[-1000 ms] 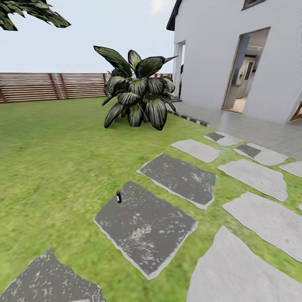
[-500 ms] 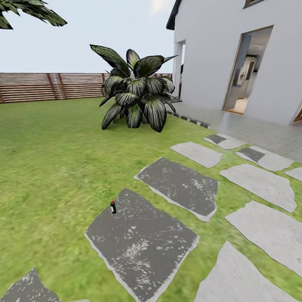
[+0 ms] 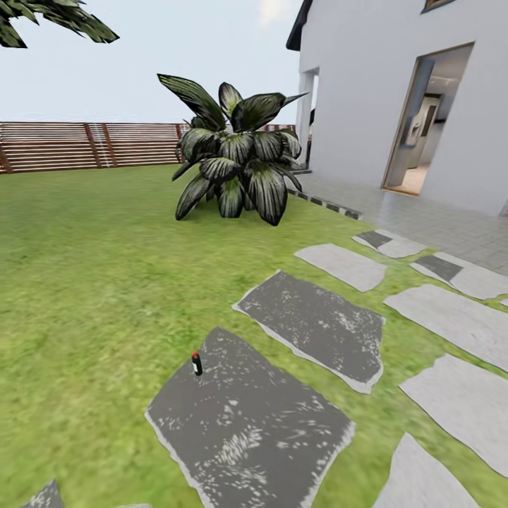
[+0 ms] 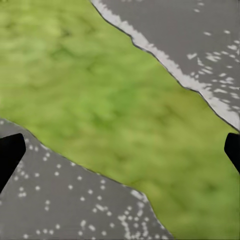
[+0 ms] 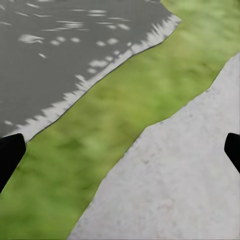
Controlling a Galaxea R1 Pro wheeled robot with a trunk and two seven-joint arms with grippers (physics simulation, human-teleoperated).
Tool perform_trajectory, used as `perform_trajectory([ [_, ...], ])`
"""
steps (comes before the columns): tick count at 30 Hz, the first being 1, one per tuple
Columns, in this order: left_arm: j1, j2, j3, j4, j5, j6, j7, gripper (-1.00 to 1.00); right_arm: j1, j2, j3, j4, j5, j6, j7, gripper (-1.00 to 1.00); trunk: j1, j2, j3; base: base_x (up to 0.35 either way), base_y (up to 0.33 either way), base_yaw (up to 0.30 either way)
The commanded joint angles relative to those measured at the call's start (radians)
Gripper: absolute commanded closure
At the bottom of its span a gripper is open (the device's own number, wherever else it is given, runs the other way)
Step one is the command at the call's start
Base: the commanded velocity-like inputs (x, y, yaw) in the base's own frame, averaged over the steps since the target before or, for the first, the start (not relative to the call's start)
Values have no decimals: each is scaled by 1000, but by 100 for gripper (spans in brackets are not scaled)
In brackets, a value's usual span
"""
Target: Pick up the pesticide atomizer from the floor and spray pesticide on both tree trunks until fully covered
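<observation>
Bright, even daylight; few shadows, grass (image 3: 92, 282) smeared and blurry

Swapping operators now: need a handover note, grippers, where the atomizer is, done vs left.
Left gripper: open, nothing between the fingers, over a grass strip between two paving stones.
Right gripper: open, nothing held, over grass and paving.
Pesticide atomizer: upright at the far left edge of the dark paving stone ahead, beside the grass. Not picked up.
Big leafy plant and fence lie beyond; I can't see the thick tree trunks from here.
Done: nothing yet. Left: reach the atomizer, grasp it, find both trees, spray each trunk.
</observation>
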State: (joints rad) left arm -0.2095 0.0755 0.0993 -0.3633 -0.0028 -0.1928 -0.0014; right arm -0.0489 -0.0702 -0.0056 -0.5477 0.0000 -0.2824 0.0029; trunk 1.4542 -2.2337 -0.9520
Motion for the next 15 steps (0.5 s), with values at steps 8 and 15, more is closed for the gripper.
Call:
perform_trajectory([
  [8,-1,0,2,1,1,-4,0,-100,0,0,-1,0,0,-3,0,-100,0,0,-1,160,280,11],
  [15,-1,0,3,0,1,-4,0,-100,0,0,-1,-1,0,-3,0,-100,0,0,-1,137,292,0],
])
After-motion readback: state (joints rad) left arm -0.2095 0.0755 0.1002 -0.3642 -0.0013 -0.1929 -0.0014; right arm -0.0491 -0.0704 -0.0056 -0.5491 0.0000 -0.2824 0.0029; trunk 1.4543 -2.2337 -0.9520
